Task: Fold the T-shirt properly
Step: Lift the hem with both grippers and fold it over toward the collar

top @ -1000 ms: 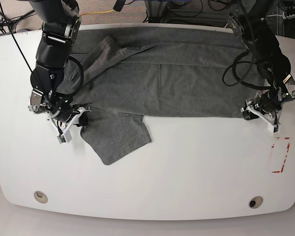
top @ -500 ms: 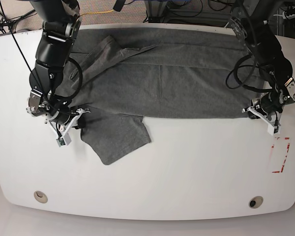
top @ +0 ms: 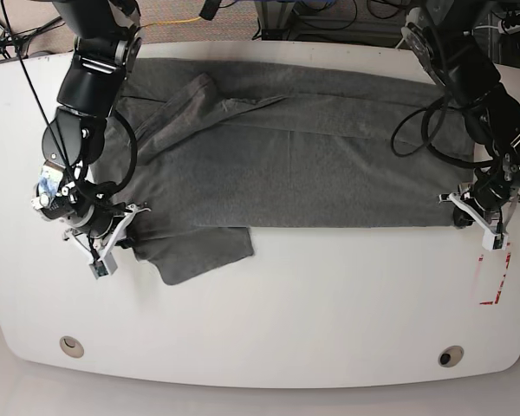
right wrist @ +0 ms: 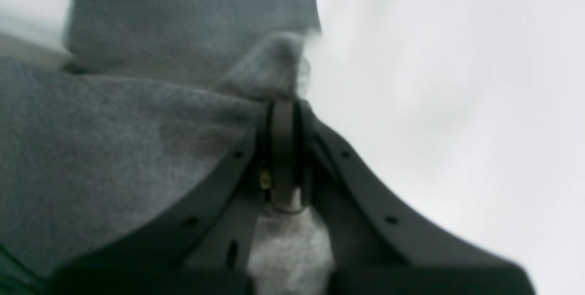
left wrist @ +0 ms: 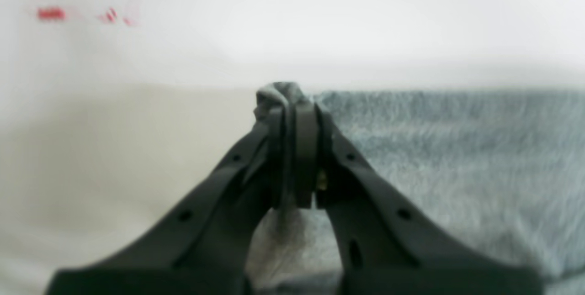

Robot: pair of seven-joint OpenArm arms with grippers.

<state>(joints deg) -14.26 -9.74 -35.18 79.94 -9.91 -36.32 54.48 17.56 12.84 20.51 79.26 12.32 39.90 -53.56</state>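
Both pincers have slid toward the near edge of the table [top: 269,329] since a second ago, dragging the front hem of the T-shirt [top: 303,165] with them, and the sleeve flap that hung out in front has drawn in and flattened.

The T-shirt lies spread across the far half of the table, stretched wide between the two pincers. One sleeve is folded over the body behind the right pincer [top: 121,232]; the other sleeve pokes out just beside that pincer, toward the middle of the table.

The right pincer is clamped tight on a bunched corner of grey cloth [right wrist: 274,64], which rises just past its tips in the wrist view. The rest of the cloth spreads away to one side of it, with bare white tabletop [right wrist: 457,80] on the other side.

The left pincer [top: 475,208] is likewise closed hard on the opposite corner, a small wad of cloth [left wrist: 279,96] squeezed between its tips [left wrist: 292,117]. Just beyond it on the table sits a patch of red marks [top: 494,273], blurred in the wrist view [left wrist: 50,13].
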